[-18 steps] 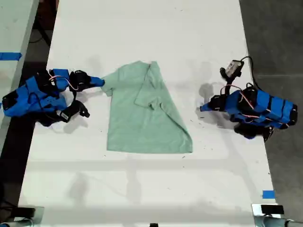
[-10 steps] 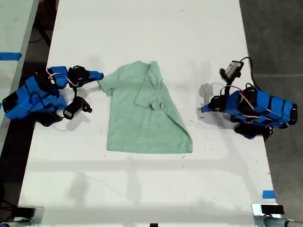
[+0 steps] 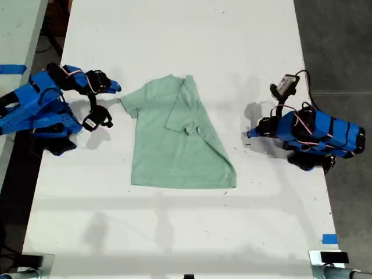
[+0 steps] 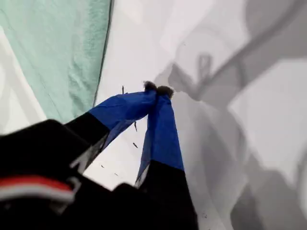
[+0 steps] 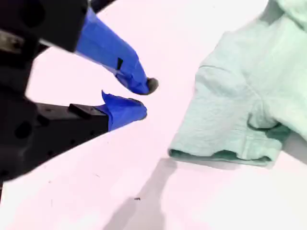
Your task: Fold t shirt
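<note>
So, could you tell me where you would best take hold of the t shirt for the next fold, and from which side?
I'd probably grip the sleeve that sticks out toward the exterior view's left, coming in from that side with my second gripper. Its hem lies as a free edge on the white table, close to the gripper's tips.

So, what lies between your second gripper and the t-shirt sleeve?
Nothing: only bare white table separates my second gripper from the sleeve of the t shirt. The second wrist view shows that.
</note>
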`<move>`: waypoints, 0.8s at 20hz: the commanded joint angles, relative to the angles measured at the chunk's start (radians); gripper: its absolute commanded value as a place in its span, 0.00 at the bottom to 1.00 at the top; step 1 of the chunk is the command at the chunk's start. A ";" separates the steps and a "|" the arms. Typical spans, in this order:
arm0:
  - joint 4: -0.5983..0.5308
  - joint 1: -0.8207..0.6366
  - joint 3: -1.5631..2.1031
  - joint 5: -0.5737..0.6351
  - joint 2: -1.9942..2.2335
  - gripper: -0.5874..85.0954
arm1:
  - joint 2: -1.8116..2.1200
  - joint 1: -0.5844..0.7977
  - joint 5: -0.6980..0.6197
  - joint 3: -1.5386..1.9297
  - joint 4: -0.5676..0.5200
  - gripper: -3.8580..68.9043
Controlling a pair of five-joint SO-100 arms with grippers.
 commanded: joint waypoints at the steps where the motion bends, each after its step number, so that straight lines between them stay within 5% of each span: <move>1: 0.066 -0.020 -0.298 0.071 -0.327 0.19 | 0.011 0.003 0.008 0.052 -0.008 0.04; 13: -0.037 -0.049 -0.304 0.038 -0.747 0.16 | 0.011 0.003 0.006 0.052 -0.008 0.04; 16: -0.049 -0.009 -0.345 0.006 -0.870 0.00 | 0.011 0.002 0.008 0.052 -0.008 0.04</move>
